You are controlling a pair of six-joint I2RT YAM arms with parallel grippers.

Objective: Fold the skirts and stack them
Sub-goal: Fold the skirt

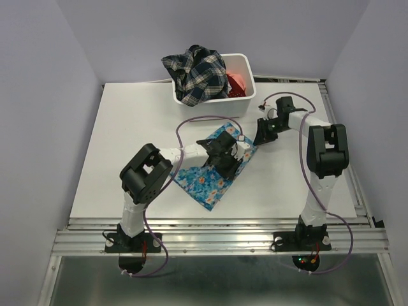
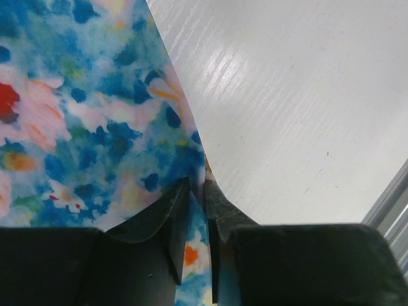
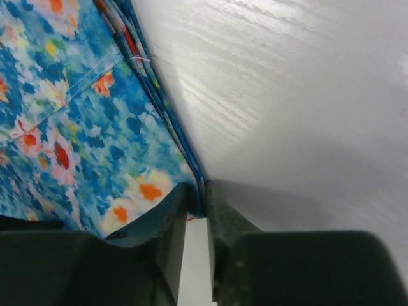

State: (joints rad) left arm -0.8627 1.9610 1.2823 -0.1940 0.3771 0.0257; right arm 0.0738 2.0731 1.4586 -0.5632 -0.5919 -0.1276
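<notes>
Overhead view of a blue floral skirt (image 1: 213, 175) lying flat as a slanted, folded rectangle near the middle of the white table (image 1: 127, 146), in front of a white bin (image 1: 247, 62) at the far edge. Heaped in that bin, a dark plaid skirt (image 1: 194, 73) spilling over the left rim, with a coral-red skirt (image 1: 236, 83) tucked against its right side. Reaching across the floral cloth from the near left, the left gripper (image 1: 234, 158); meeting the cloth's far right corner from the other side, the right gripper (image 1: 260, 137). Left wrist view: left gripper (image 2: 197, 185) drawn to a narrow slit, with the skirt's (image 2: 95, 115) edge running down between the two dark fingers (image 2: 167, 220) and blue cloth visible in the gap. Right wrist view: right gripper (image 3: 196, 190) likewise almost closed, with the layered, stitched edge of the skirt (image 3: 76, 115) caught between the tips, bare table (image 3: 287, 95) to the right. Both pinches set along the same cloth edge, one near its middle, the other at the far right corner.
</notes>
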